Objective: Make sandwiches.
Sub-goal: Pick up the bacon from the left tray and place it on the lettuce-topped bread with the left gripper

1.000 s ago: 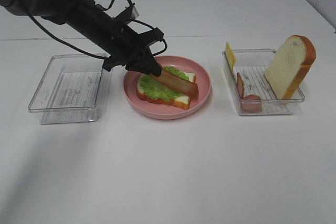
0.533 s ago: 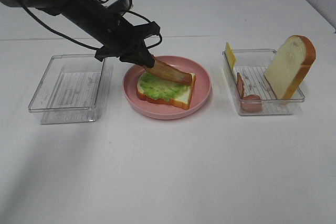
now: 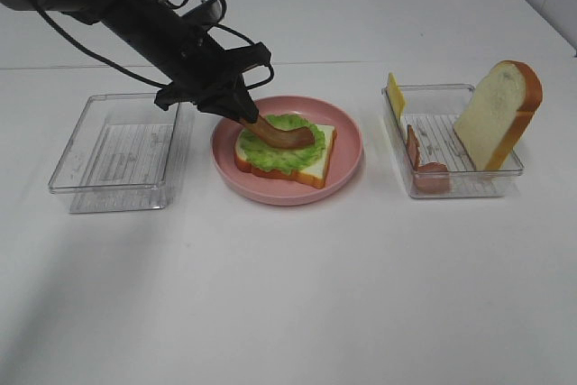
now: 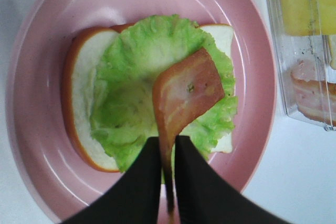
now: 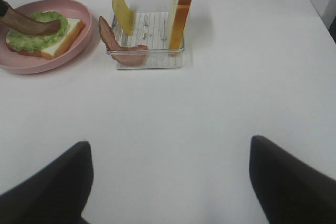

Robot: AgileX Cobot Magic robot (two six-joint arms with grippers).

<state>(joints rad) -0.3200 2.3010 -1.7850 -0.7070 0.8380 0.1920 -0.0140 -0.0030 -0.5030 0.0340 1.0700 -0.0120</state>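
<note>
A bread slice (image 3: 311, 169) topped with ruffled green lettuce (image 3: 279, 152) lies on the pink plate (image 3: 347, 146). My left gripper (image 3: 245, 114) hangs over the plate's left rim, shut on one end of a bacon strip (image 3: 287, 138). The strip's free end droops onto the lettuce. The left wrist view shows the bacon strip (image 4: 186, 93) pinched between the gripper (image 4: 168, 145) jaws above the lettuce (image 4: 131, 98) and bread (image 4: 81, 93). My right gripper (image 5: 169, 145) is open over bare table with nothing between its fingers; the exterior view does not show it.
A clear tray (image 3: 451, 182) at the right holds an upright bread slice (image 3: 498, 114), a yellow cheese slice (image 3: 395, 94) and bacon (image 3: 424, 167). An empty clear tray (image 3: 122, 146) stands left of the plate. White table stretches across the front.
The left gripper drew back to the left. The bacon strip came with it; its free end now rests on the middle of the lettuce, not over the bread's right edge.
</note>
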